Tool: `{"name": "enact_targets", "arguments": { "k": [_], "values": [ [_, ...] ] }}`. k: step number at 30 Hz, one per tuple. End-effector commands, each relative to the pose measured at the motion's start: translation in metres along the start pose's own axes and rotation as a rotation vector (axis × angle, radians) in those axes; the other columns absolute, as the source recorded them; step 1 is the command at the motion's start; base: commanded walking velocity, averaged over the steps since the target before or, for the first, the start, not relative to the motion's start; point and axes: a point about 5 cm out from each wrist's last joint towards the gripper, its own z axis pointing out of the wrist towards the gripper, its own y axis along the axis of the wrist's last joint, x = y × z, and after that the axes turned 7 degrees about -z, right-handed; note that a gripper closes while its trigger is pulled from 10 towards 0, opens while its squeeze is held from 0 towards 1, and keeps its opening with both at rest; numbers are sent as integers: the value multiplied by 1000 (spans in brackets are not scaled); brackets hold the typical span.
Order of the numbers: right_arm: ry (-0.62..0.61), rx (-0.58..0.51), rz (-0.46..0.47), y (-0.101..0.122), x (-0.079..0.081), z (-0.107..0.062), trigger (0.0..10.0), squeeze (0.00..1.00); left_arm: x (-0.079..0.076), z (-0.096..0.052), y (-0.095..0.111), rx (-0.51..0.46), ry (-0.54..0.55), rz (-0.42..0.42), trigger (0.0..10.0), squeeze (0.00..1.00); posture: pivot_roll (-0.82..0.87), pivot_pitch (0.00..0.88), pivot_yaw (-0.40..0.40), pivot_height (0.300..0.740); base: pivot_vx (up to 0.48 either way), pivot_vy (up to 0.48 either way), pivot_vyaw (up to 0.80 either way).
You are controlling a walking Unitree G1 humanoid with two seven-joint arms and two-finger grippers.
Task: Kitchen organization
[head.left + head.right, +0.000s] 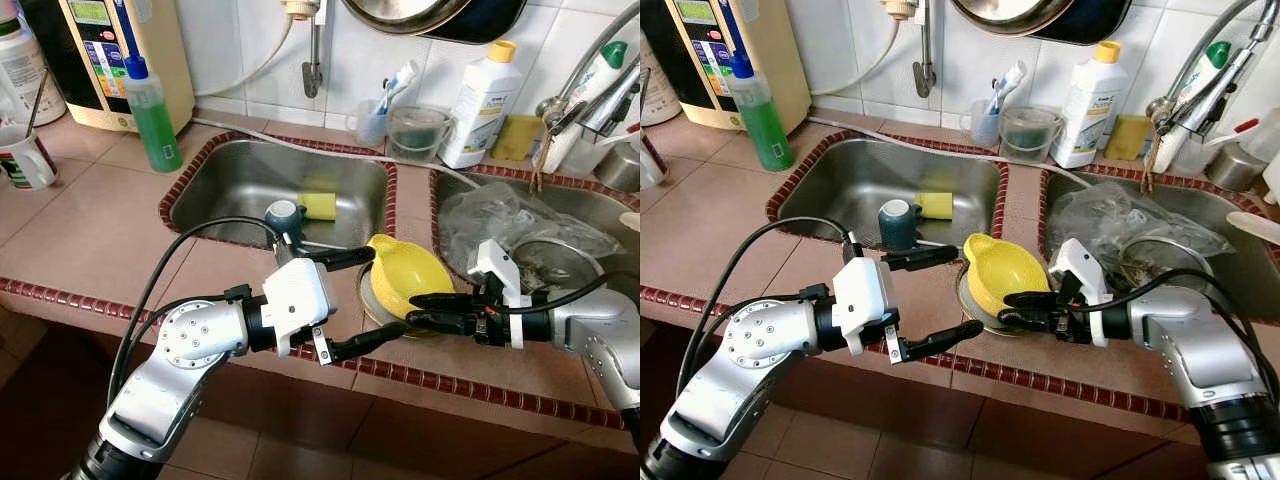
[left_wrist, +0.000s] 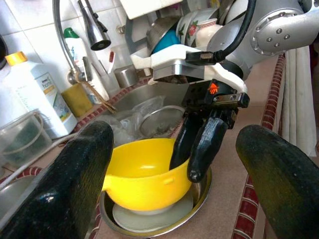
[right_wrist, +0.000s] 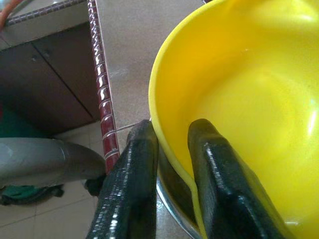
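Right pincer (image 1: 418,309) clenched on the rim of the yellow bowl (image 1: 408,272) — bowl sits on a plate in a steel dish (image 2: 199,201) on the counter (image 1: 90,235) between sinks. Left pincer (image 1: 362,300) spread wide, just beside. Likely next: lift bowl clear, straight up.

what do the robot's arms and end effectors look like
Both arms are silver metal with round bolted joints and black cables looping along them. Each wrist has a white block. The left end effector and right end effector have two long black fingers; the right carries a small orange mark.
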Motion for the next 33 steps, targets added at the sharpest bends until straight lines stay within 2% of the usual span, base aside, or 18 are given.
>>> {"name": "enact_targets", "arguments": {
  "k": [1, 23, 29, 33],
  "values": [
    [16, -6, -3, 4, 1, 0, 0, 0, -1, 0, 6, -20, -2, 17, 10000, 0, -39, 74, -36, 740, 0, 0, 0],
    [6, -125, 59, 11, -1, 8, 0, 0, -3, 1, 7, -22, -7, 17, 10000, 0, -26, 59, -34, 740, 0, 0, 0],
    [-27, -222, 82, 15, -4, 14, 0, 0, -2, 0, 9, -21, -10, 13, 10000, 0, -20, 69, -27, 740, 0, 0, 0],
    [-32, -247, 91, 16, -4, 17, 0, 0, -2, 0, 8, -17, -9, 13, 10000, 0, -18, 71, -24, 740, 0, 0, 0]
  ]
}}
